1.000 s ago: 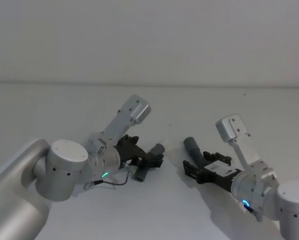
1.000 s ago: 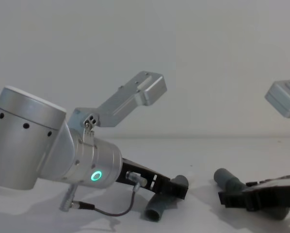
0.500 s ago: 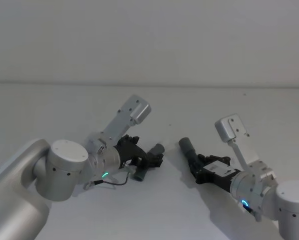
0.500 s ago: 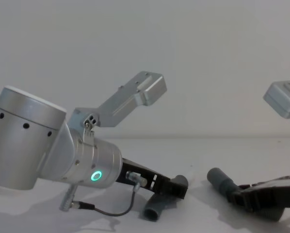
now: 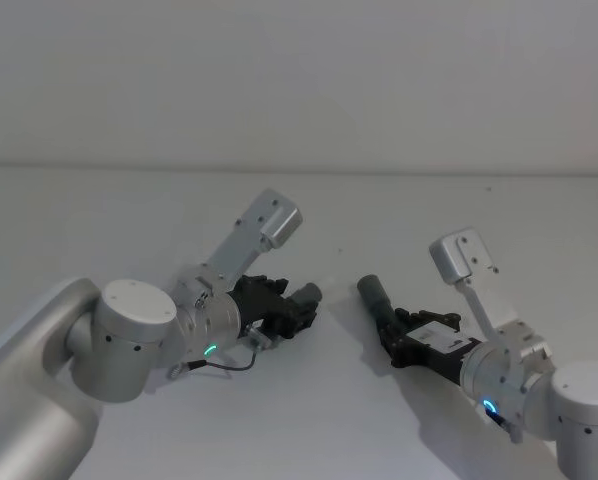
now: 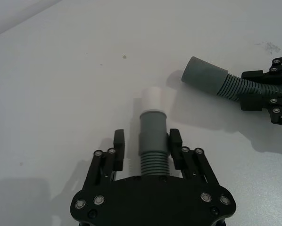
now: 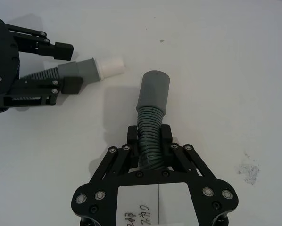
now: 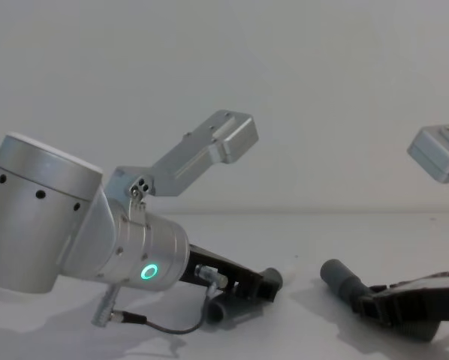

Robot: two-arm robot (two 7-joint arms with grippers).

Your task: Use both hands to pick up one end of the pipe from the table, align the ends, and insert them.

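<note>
- turned in the left gripper [image 5: 294, 312] since half a second ago: the short piece [image 5: 310, 293], at the middle of the head view.
- earlier slung crosswise with one end hanging toward the table; now lying along the fingers and pointing right, toward the other piece.
- same change in the chest view: the lower end, clear at bottom centre before, now drawn up and half hidden behind the left gripper.
- left gripper's fingers apart around the short piece at its smooth cuff, with the white tip [image 6: 154, 99] sticking out past the fingertips at the middle of the left wrist view.
- right gripper [image 5: 394, 335], lower right of the head view: no change against half a second ago.
- against a second ago: cuff end of the ribbed piece [image 5: 377, 298] a little further left.
- right gripper clamped around the ribbed body, with the smooth grey cuff [image 7: 154, 89] free ahead of the fingers.
- white tip and cuff near each other but apart, not in line: tip aimed past the cuff's side in the right wrist view.
- resting on the table or held just above it: cannot tell for either piece.
- table [image 5: 319, 430]: plain matte white, with a small dark scuff [image 7: 248, 172] beside the right gripper and soft shadows by both pieces.
- beyond the table's far edge, across the upper part of the head view: a bare pale grey wall [image 5: 299, 80].
</note>
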